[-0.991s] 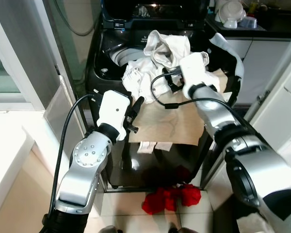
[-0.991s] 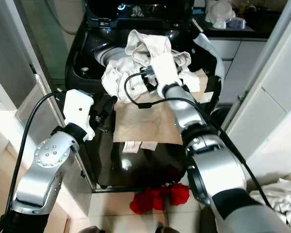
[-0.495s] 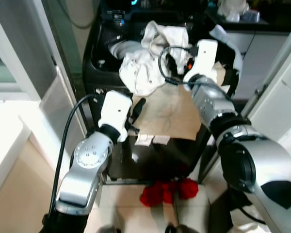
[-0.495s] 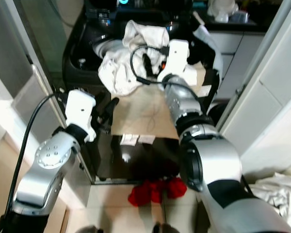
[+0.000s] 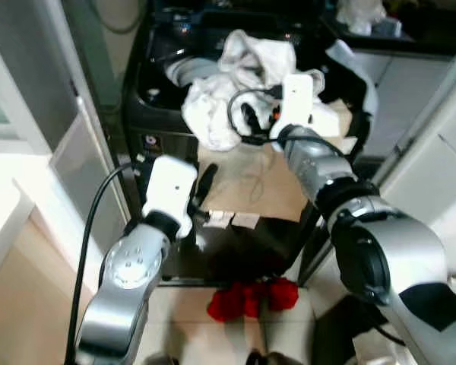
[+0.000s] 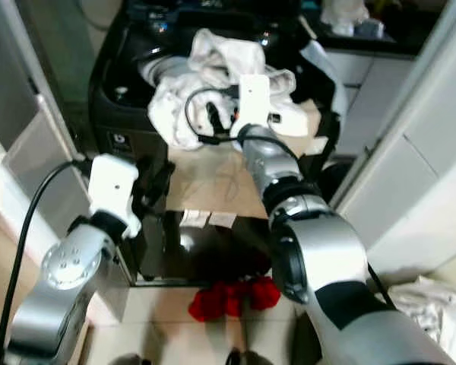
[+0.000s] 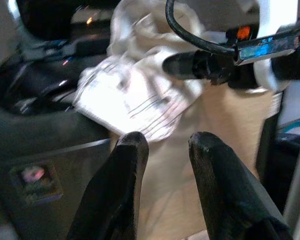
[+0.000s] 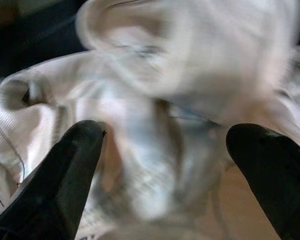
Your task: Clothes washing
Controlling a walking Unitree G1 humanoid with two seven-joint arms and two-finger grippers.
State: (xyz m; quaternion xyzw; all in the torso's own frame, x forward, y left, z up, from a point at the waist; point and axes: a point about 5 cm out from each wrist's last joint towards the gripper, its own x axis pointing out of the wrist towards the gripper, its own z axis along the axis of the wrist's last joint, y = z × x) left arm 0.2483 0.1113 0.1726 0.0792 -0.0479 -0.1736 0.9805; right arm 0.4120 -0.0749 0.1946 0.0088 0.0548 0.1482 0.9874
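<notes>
White laundry heap [image 5: 235,80] was piled on the washing machine [image 5: 148,114] rim, far centre | right gripper [image 8: 162,165] jaws were spread before it | left gripper [image 7: 162,145] jaws slightly parted, near | judged soft, light, floppy; a bunched fold suits grasping.

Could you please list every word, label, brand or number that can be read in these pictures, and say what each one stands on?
No text can be read.
Washing machine front: a small badge, too blurred to read.
Control panel at the back: lit marks, too small to read.
Tan cloth: two pale tags at its lower edge, print illegible.
</notes>
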